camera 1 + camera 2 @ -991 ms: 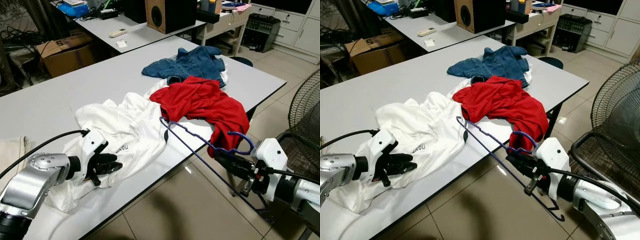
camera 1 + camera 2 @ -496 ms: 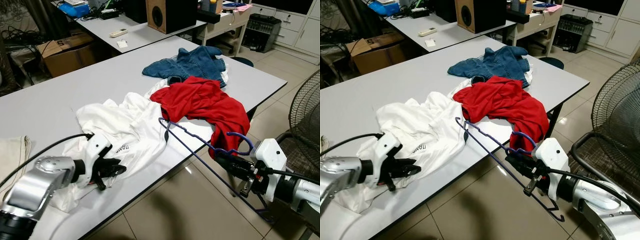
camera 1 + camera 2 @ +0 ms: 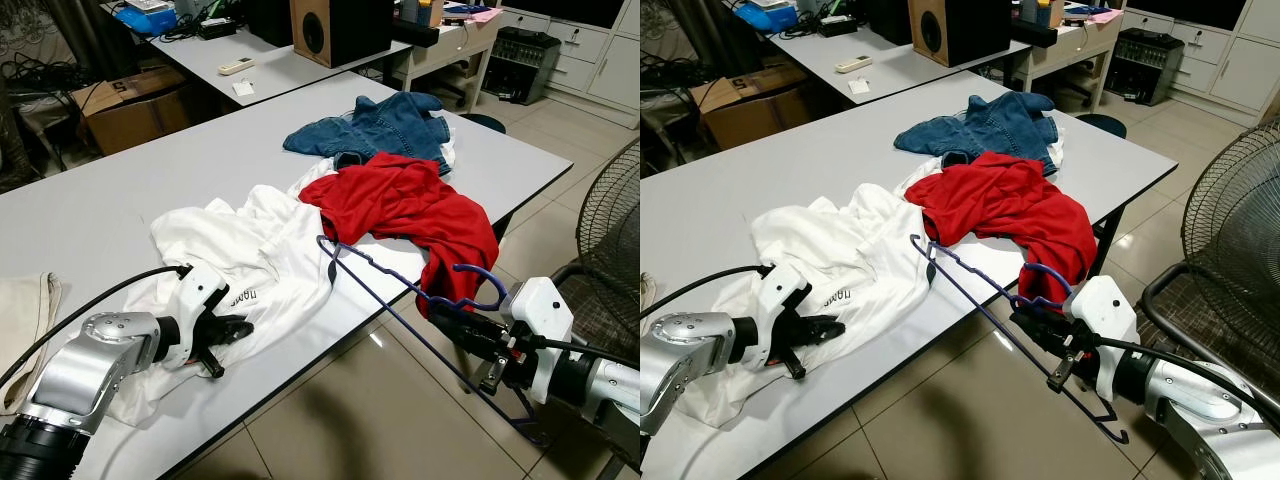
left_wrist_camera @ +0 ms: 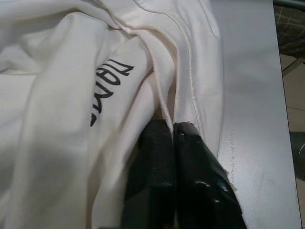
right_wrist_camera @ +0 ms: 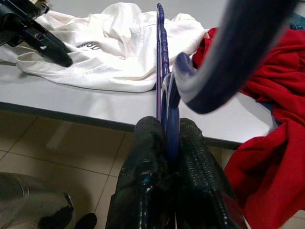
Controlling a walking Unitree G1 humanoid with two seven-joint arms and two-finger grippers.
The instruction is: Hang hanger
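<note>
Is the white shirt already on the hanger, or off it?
Off. The white shirt lies crumpled on the table; the right gripper holds the bare hanger beside it.

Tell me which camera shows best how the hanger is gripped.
The right wrist view: the right gripper jaws clamp the blue hanger just below its hook. Both eye views show the hanger's whole outline over the table edge, grip small.

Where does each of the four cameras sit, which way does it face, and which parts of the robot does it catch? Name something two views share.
Left eye view: head, looking down at the grey table; both silver arms show.
Right eye view: same, offset sideways.
Left wrist view: along the left gripper, shut on the white shirt.
Right wrist view: along the right gripper, shut on the blue hanger.
Shared: white shirt, in all four views.
</note>
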